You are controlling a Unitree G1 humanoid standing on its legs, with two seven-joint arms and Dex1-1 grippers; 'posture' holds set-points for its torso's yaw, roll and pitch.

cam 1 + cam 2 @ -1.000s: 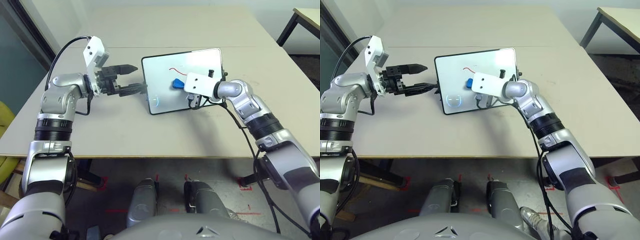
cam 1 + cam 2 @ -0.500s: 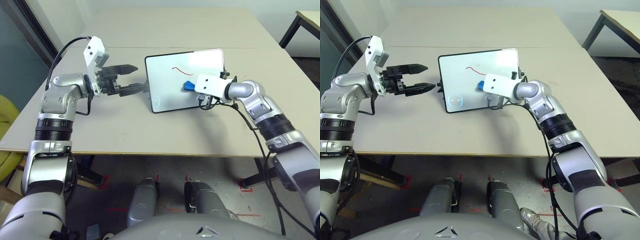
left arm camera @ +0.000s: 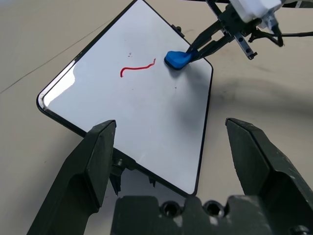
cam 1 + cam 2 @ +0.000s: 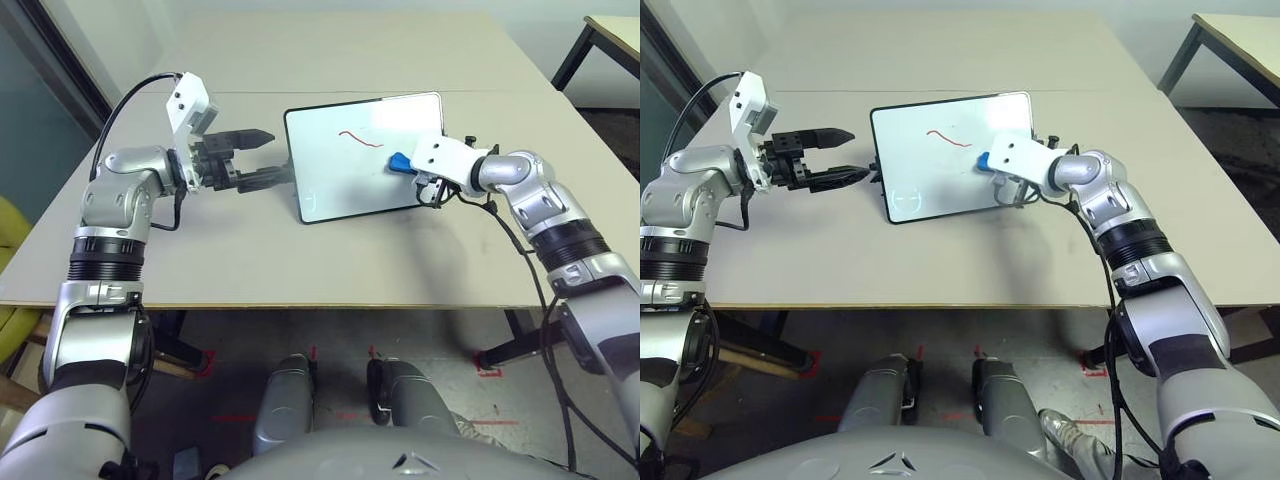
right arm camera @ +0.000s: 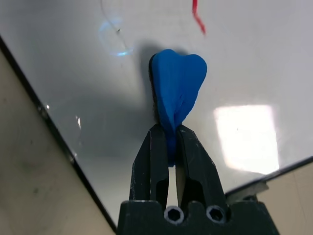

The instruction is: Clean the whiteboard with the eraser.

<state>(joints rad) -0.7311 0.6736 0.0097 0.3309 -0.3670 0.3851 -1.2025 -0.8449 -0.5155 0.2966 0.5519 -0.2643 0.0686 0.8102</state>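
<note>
The whiteboard (image 4: pixel 363 155) rests tilted on its stand near the middle of the pale surface (image 4: pixel 250 260), its glossy face turned up toward the robot. 1 red squiggle (image 4: pixel 359 138) remains in the upper middle of the board.

The right arm reaches in from the right side, elbow bent outward, forearm angled across toward the board, wrist pointing left and a little downward. The right gripper (image 5: pixel 170 131) has its jaws clenched on the eraser (image 5: pixel 177 93), pinching the blue block so hard that it bulges beyond the 2 black fingertips. The eraser presses against the board's face near its right edge, just to the lower right of the red squiggle and apart from it.

The left arm is raised at the left side, upper arm out from the body, forearm roughly level and pointing right toward the board's left edge. The left gripper (image 3: pixel 178 147) has its jaws released, spread wide with nothing between them, and hovers close beside the board's left edge, without touching the frame as far as the head views show.
</note>
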